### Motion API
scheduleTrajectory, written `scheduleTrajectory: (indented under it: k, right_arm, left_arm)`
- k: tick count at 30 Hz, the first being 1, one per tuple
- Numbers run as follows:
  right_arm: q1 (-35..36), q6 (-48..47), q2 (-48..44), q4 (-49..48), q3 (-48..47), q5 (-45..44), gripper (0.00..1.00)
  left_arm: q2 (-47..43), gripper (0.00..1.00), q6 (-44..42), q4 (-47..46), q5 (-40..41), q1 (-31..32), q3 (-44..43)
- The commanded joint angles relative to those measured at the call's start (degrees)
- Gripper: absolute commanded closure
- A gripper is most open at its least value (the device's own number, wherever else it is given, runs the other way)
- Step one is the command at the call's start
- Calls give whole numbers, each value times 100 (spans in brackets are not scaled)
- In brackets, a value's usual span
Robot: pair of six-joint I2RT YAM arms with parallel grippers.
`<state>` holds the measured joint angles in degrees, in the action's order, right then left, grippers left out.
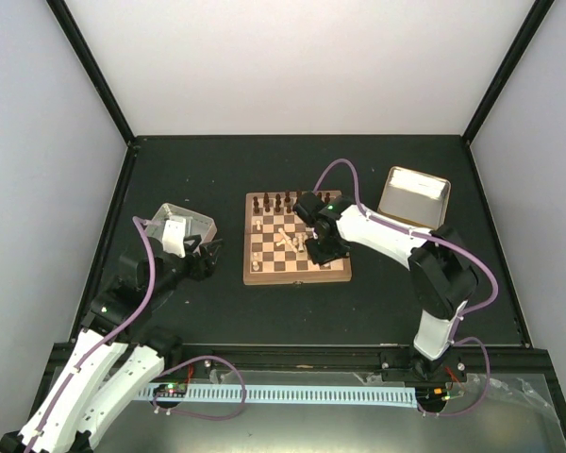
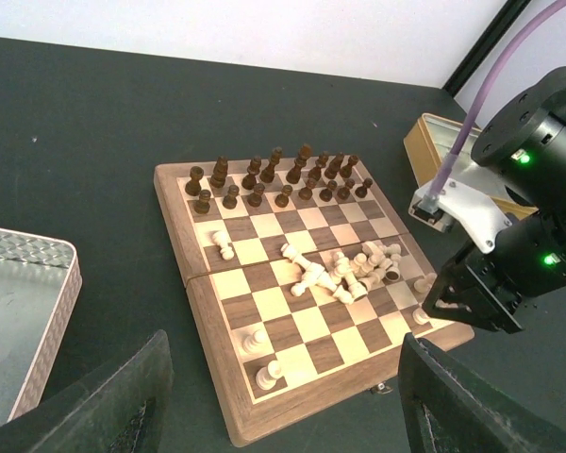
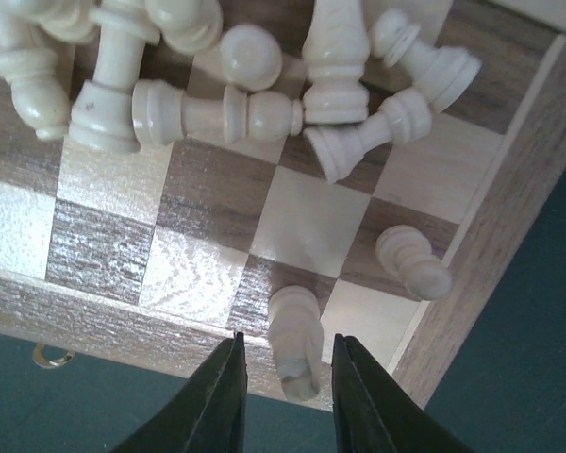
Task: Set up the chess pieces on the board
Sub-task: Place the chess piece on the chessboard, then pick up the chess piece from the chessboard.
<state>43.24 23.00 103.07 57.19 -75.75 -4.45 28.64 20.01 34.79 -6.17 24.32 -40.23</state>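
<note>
The board [image 1: 297,274] lies in the middle of the dark surface [image 1: 217,160], with a tray [image 1: 200,223] to its left and another tray [image 1: 396,215] well to its far right. Dark pieces [image 1: 278,201] stand in the two far rows. Most of the pale pieces [image 2: 344,269] lie tumbled in a heap right of the board's centre, touching and crossing one another. A few stand upright along the left side, and two more show near the right rim. The right hand [image 3: 288,344] hangs low over the near right part of the board. Its fingers [image 3: 222,401] are spread only a little, and one pale piece [image 3: 295,326] stands between their tips in the near row, close to the near right corner. A thin gap shows on each side of the piece, so the fingers do not seem to press on it. A pawn [image 3: 413,262] sits one row farther, just beside the right rim, apart from the heap. The left hand [image 2: 283,354] is off the board at its left, near the left tray. Its fingers are spread wide with nothing between them, and it is turned toward the board.
</note>
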Motion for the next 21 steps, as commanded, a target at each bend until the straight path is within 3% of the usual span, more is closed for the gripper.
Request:
scheduleTrajectory:
  k: [1,6,12,21]
  right_arm:
    - [-37,186,-430,-301,-28,-438,71]
    - [-187,468,-767,-708,32,-773,66]
    - [-589,575,-633,-1347,182,-236,66]
    - [-629,172,27,-1551,-363,607,65]
  left_arm:
    - [59,33,-90,100,84,-50,-2]
    - [76,32,-85,68,58,-50,4]
    - [123,32,-63,-2,-48,-50,8]
    - [185,32,-42,-34,-58,-51,15]
